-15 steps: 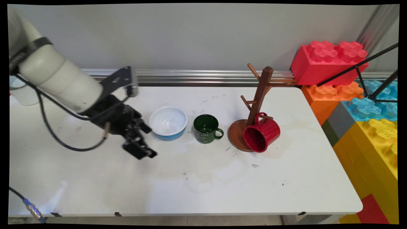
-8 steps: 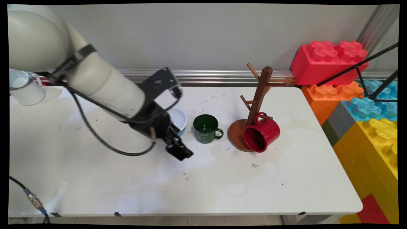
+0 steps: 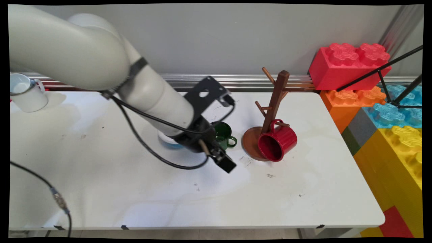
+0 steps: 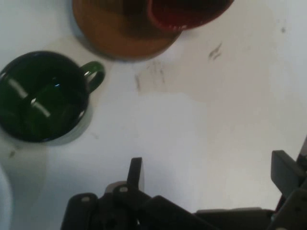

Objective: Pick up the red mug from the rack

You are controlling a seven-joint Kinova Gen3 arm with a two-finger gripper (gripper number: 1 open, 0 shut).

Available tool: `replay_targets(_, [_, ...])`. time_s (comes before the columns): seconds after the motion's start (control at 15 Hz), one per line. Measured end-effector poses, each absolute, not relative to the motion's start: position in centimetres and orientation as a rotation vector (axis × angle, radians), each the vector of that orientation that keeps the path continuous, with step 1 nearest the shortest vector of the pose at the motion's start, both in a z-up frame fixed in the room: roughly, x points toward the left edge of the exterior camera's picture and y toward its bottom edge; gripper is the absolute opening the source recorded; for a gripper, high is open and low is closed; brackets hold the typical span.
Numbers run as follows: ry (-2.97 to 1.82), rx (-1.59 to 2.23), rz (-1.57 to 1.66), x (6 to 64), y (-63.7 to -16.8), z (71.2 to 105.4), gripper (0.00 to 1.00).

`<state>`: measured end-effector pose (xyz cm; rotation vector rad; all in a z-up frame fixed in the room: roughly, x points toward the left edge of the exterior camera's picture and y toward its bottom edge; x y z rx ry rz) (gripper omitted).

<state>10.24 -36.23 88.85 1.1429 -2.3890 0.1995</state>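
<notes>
End effector: the black end effector (image 3: 226, 164) hangs low over bare tabletop (image 3: 209, 195), fingers spread apart with nothing between them; in the hand view one finger (image 4: 136, 173) stands well apart from the other at the right edge.
Nearest thing: the green mug (image 3: 223, 135) stands upright just behind the end effector, not touching it, handle toward the mug tree; the arm hides part of it in the main view.
Handling: the green mug (image 4: 44, 96) looks like glossy enamelled metal, so probably light, stiff and a little slippery; the rim wall or the handle loop seem the likeliest places to take hold.
Beside it: a blue-and-white bowl (image 3: 168, 141), mostly behind the arm.
Further right: a brown wooden mug tree (image 3: 274, 101) with a red mug (image 3: 277, 141) hung from a low peg, resting against the round base.
Far left: a white mug (image 3: 25, 92).
Surface: white, scuffed and stained.
Room: grey wall, metal rail, big coloured toy bricks (image 3: 378, 101) at right.
</notes>
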Motion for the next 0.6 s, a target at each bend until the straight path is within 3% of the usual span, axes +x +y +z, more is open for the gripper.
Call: replay_targets(0.6, [-2.278,1.302,0.156,3.5,-38.1,86.9,1.0])
